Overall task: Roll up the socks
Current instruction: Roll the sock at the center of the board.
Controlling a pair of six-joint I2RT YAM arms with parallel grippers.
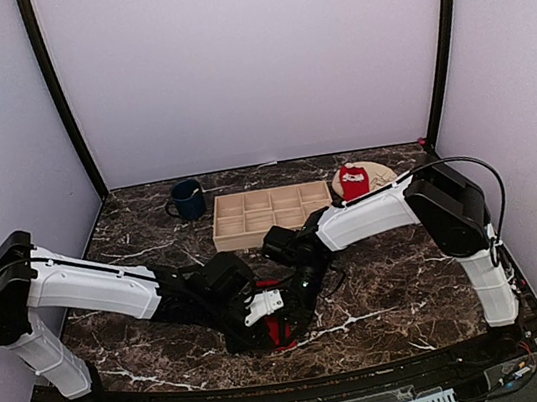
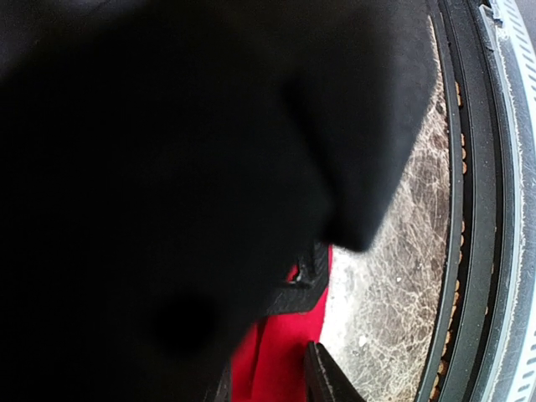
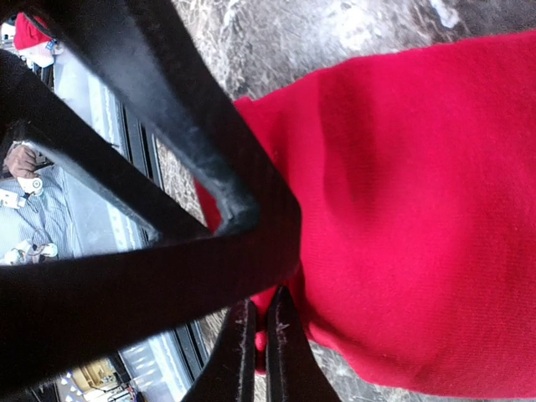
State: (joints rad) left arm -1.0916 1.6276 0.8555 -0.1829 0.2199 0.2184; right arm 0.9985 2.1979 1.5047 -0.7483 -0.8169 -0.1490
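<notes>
Top view: red sock (image 1: 280, 333) lies on the tabletop (image 1: 404, 292) directly under left end effector (image 1: 263, 310) and right end effector (image 1: 299, 285), equally near. Left wrist: sock just ahead, grip unclear. Right wrist: closed, pinching sock's edge.

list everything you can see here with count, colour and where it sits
bundled sock: one, red with white print, on the plate
loose sock: one, red, on the table near the front edge, under both grippers
plate: one, tan, back right
mug: one, dark blue, back, left of the tray
tray: one, light wood with compartments, back centre
table: one, dark marble with white veins
left arm: one, white and black
right arm: one, white and black
left gripper: one, black, fingers either side of the loose sock, grip unclear
right gripper: one, black, shut on the loose sock's edge
</notes>
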